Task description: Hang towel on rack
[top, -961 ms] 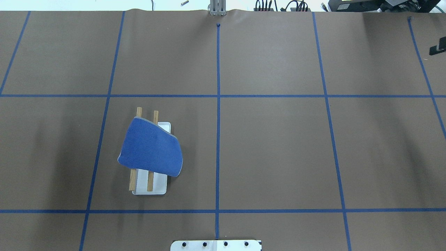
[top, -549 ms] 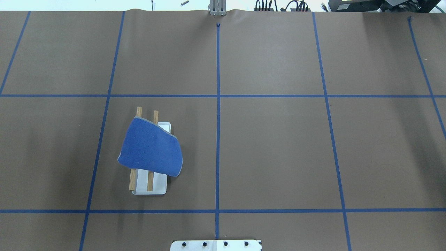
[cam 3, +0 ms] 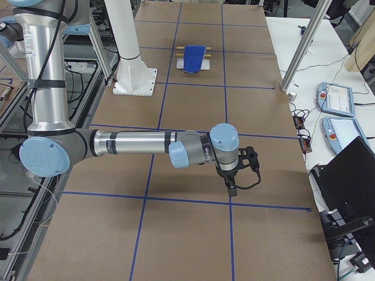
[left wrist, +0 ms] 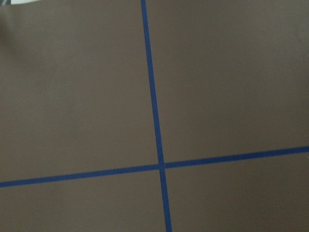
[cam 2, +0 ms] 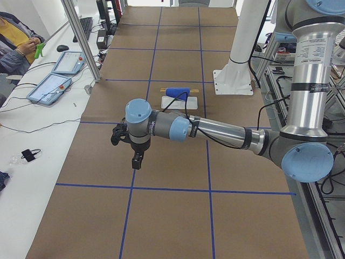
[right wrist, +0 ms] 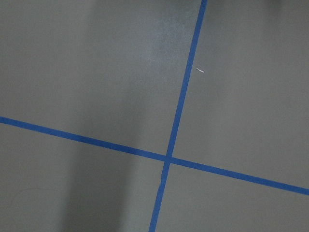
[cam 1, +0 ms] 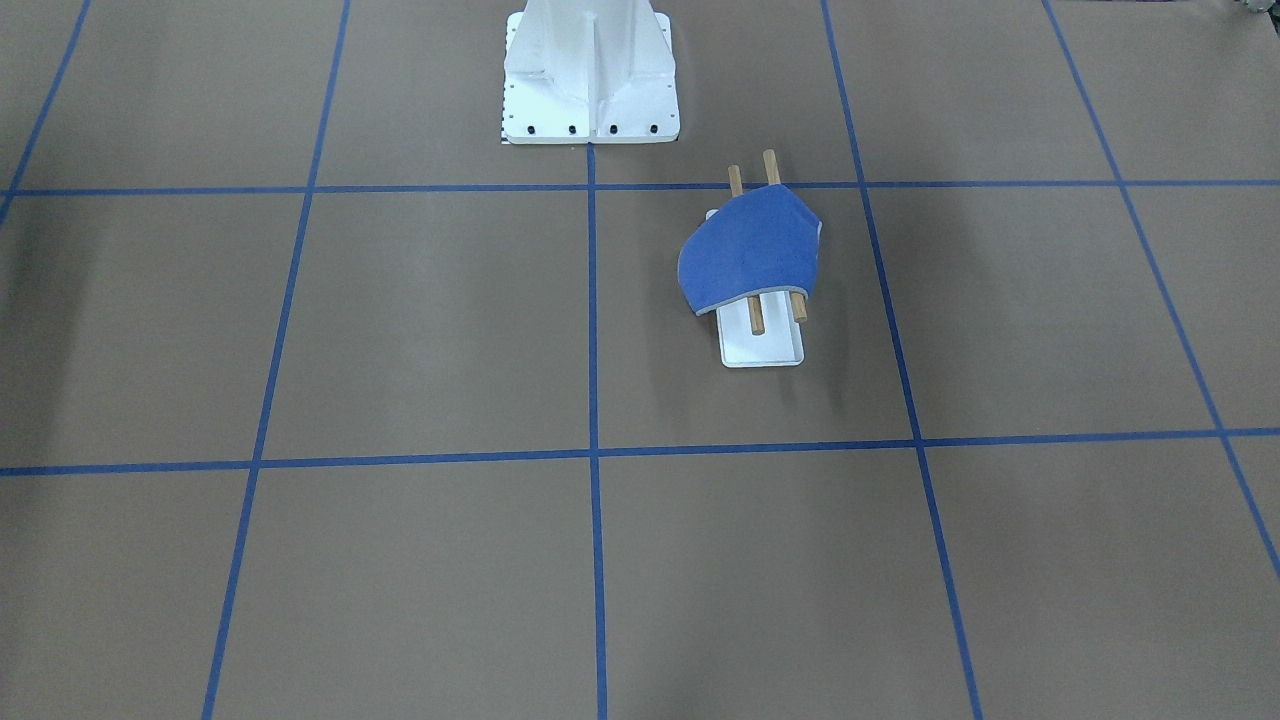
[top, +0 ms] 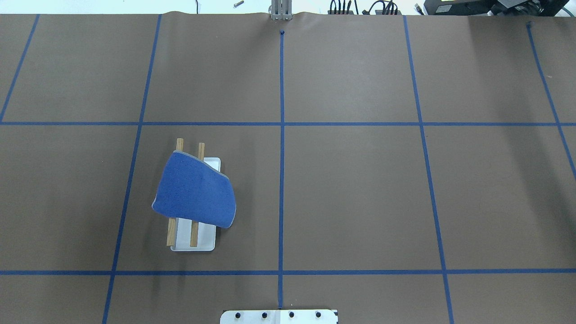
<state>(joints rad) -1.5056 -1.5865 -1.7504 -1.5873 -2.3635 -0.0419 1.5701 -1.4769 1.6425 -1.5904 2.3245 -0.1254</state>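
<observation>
The towel (top: 194, 190) lies draped over the rack (top: 171, 233), on the robot's left half of the table (top: 360, 193), in the taped square just left of the centre line and fairly near the robot's base (top: 279, 316). The rack's two wooden rails run near to far, leaning slightly left at the near end, above a white base plate (top: 204, 237). The cloth crosses both rails and sits askew: its far edge slopes from far-left down to near-right, and its near edge does much the same. Its left corner hangs past the left rail, and its right side hangs past the right rail and over the plate's edge. Short rail tips show beyond the towel's far edge; longer stretches of rail show on the near side. In the front-facing view the towel (cam 1: 750, 250) bulges upward over the rails.

The left end effector (cam 2: 136, 162) hangs over bare table at the left end, pointing down, well apart from the rack. The right end effector (cam 3: 232, 188) does likewise at the right end. Whether either is wide or narrow cannot be told; nothing shows in them. Both wrist cameras see only brown table and crossing blue tape lines (left wrist: 155, 121).
</observation>
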